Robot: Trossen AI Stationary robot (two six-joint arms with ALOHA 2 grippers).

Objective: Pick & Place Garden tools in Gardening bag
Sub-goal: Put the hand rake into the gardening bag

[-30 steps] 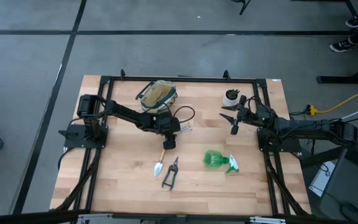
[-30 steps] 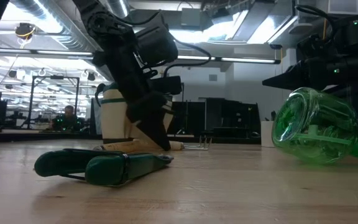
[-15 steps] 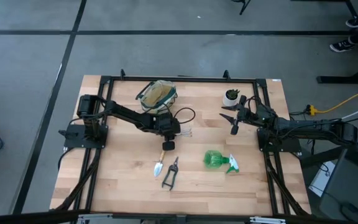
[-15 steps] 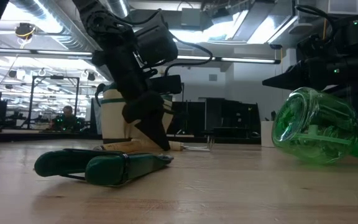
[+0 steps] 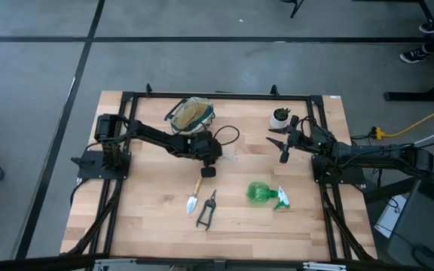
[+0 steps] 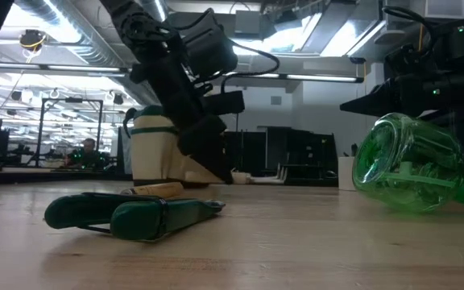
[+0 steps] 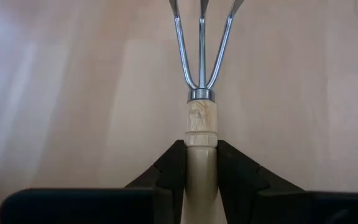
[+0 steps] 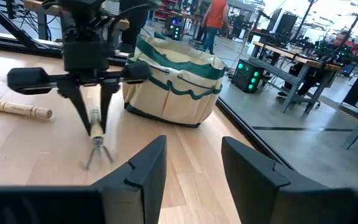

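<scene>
My left gripper [image 5: 214, 155] is shut on the small wooden-handled rake [image 7: 201, 93] near the table's middle, just near of the beige gardening bag [image 5: 191, 113], which stands on its base at the far side. The trowel [image 5: 194, 197], the black pruning shears [image 5: 206, 209] and the green spray bottle [image 5: 264, 193] lie flat on the table nearer the front. My right gripper [image 5: 283, 144] is open and empty at the far right, beside the potted plant. My left gripper pinches the rake's wooden handle [image 7: 201, 163] between its two fingers [image 8: 81, 106], short of the metal collar. The fingers point down from above and lie along the handle. The rake is held about level, tines [image 8: 97, 154] to the right; whether the tines touch the table I cannot tell.
A small green plant in a white pot [image 5: 280, 116] stands at the far right, close to my right gripper. A black frame [image 5: 217, 96] runs round the table's edges. People and desks show in the room beyond the table.
My left gripper has shifted a little toward the table's far and right side with the rake and has tipped to point slightly less steeply down. The rake has stayed about level.
</scene>
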